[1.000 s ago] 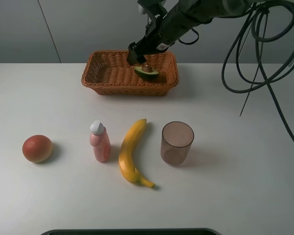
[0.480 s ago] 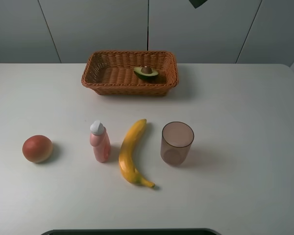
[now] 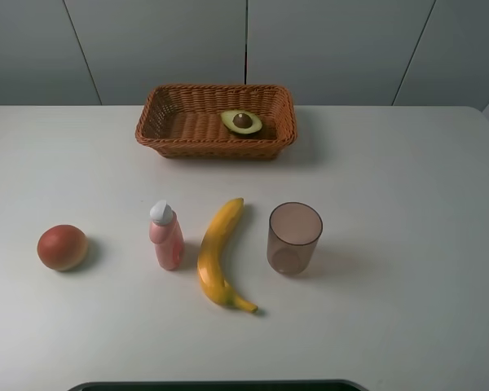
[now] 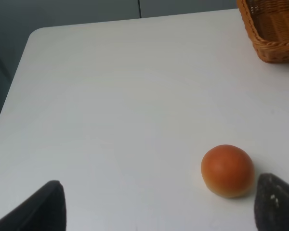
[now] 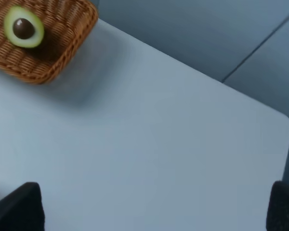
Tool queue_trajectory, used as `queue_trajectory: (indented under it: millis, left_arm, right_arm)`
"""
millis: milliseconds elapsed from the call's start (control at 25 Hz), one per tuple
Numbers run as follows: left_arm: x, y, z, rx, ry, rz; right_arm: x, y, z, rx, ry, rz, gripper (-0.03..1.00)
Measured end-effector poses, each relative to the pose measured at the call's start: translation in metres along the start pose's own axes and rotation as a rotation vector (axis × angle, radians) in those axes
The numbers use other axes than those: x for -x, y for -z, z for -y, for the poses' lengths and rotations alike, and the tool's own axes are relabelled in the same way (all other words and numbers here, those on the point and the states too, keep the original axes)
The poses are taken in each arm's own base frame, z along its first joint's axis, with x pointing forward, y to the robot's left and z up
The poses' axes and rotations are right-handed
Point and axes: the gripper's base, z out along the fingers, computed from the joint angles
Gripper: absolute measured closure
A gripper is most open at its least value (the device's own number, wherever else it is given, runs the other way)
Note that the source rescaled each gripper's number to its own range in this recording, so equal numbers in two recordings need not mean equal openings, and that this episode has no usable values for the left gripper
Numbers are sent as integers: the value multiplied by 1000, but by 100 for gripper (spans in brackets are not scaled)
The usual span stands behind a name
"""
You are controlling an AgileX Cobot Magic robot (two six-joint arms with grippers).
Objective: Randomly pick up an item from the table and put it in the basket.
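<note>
The halved avocado [image 3: 242, 122] lies flat, pit up, inside the orange-brown wicker basket [image 3: 159, 122] at the back of the white table [image 3: 391, 212]. It also shows in the right wrist view [image 5: 22, 28], in the basket [image 5: 62, 38]. Neither arm shows in the exterior high view. My left gripper [image 4: 159, 207] is open and empty above the table's left part, its dark fingertips [image 4: 38, 209] far apart. My right gripper [image 5: 154, 207] is open and empty, high above the table's right part, well away from the basket.
A round red-orange fruit [image 3: 62, 247] sits front left, also in the left wrist view [image 4: 227, 170]. A pink bottle [image 3: 166, 235], a yellow banana [image 3: 218, 252] and a translucent brown cup [image 3: 294, 238] stand in a row in front. A basket corner [image 4: 272, 29] shows.
One second ago my right gripper was over the basket at the avocado. It has let go and pulled up out of the exterior high view. The avocado has settled flat in the basket.
</note>
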Motion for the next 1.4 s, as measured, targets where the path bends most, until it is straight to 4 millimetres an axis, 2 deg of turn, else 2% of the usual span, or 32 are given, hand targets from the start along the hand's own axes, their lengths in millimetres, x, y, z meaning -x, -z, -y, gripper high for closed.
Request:
queue_trajectory:
  millis: [200, 320, 480, 720, 840, 1000, 1400]
  left_arm:
    - [0, 0, 0, 0, 0, 0]
    - [0, 0, 0, 0, 0, 0]
    - [0, 0, 0, 0, 0, 0]
    - [0, 0, 0, 0, 0, 0]
    - [0, 0, 0, 0, 0, 0]
    - [0, 0, 0, 0, 0, 0]
    - [0, 0, 0, 0, -2, 0]
  right_arm:
    - [-62, 46, -25, -109, -70, 70, -3]
    - [-91, 56, -44, -117, -85, 113, -3]
    - [-123, 55, -66, -97, -117, 165, -3]
    - [-172, 37, -91, -88, -230, 176, -3]
    - [-193, 35, -102, -107, -261, 215, -3]
    - [-212, 32, -109, -155, -258, 259, -3]
    - [-217, 7, -106, -168, -274, 260, -3]
